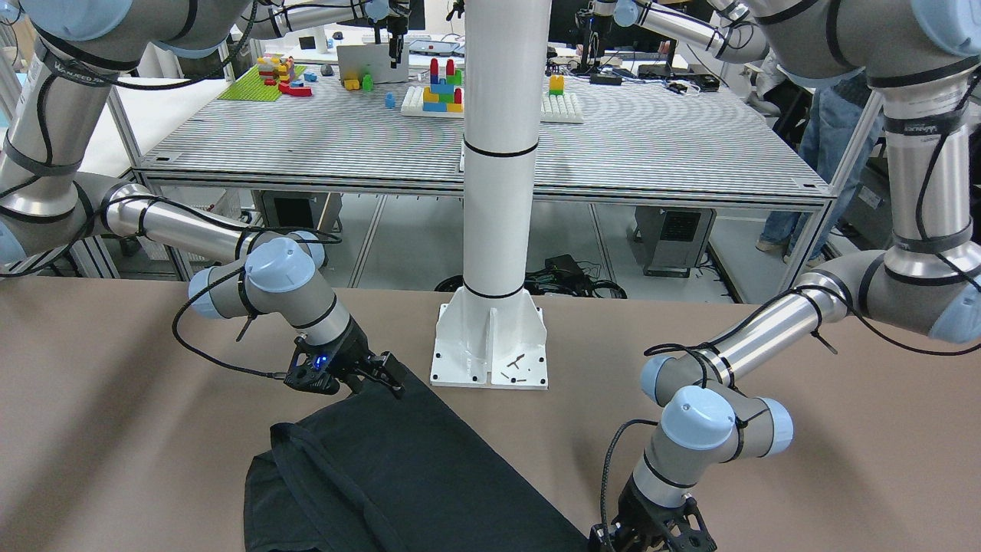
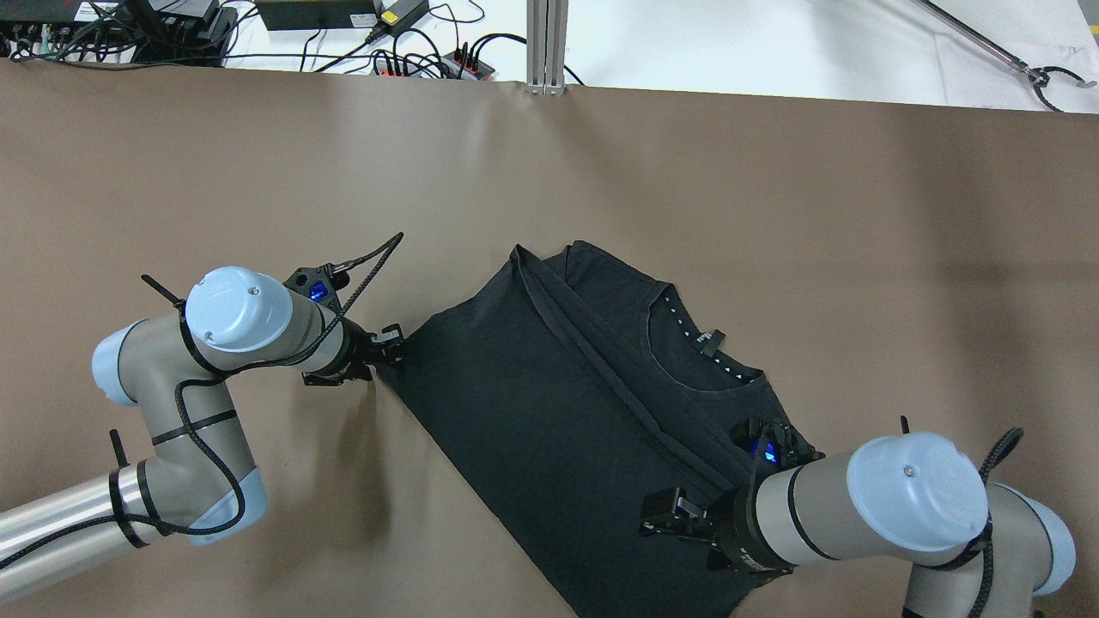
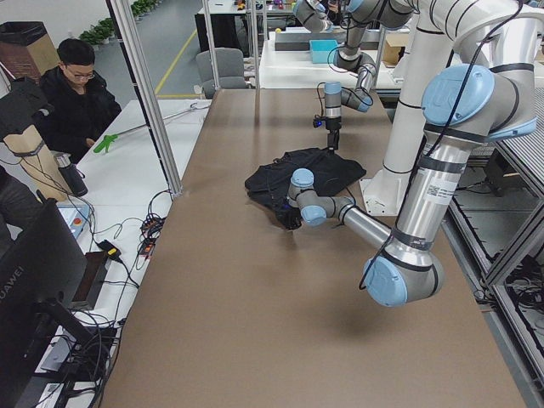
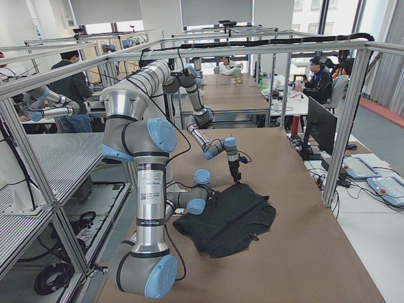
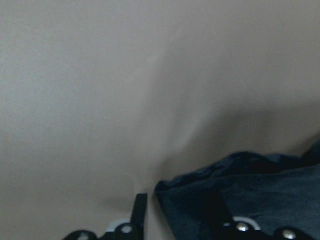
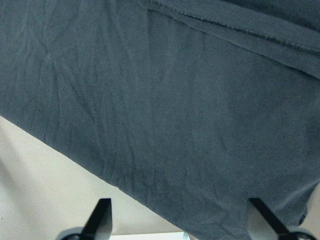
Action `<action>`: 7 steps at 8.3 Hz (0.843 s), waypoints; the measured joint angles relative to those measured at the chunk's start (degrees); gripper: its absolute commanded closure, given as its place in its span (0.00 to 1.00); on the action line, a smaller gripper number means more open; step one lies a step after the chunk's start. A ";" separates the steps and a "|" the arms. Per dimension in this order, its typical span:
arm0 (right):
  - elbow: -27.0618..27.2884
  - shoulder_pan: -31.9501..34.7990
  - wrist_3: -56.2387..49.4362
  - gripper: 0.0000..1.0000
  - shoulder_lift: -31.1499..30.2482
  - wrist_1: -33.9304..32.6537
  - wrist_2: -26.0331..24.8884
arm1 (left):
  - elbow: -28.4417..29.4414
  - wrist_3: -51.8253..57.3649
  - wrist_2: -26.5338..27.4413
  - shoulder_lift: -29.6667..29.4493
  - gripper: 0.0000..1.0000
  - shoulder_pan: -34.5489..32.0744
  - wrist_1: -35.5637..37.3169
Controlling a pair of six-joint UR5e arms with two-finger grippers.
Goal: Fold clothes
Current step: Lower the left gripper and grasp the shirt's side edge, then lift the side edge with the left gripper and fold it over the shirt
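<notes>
Shirt (image 2: 549, 403) under right hand (image 2: 665, 522), corner at left hand (image 2: 392, 342).

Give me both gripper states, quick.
Left gripper: partly open, straddling the shirt corner, not clamped.
Right gripper: wide open above the shirt, holding nothing.

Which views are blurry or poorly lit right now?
Left wrist view: dim and soft, with the shirt corner a dark blur. Right wrist view: sharp, creases in the fabric readable. Overhead view: even light, soft shadows on the table, and the black cloth shows little detail. Front-facing view: moiré on the ribbed bench behind.
</notes>
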 measured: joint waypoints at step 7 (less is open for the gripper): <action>0.10 0.78 0.00 0.05 0.09 0.00 -0.75 | -0.45 -0.06 -0.56 0.14 1.00 -1.52 0.27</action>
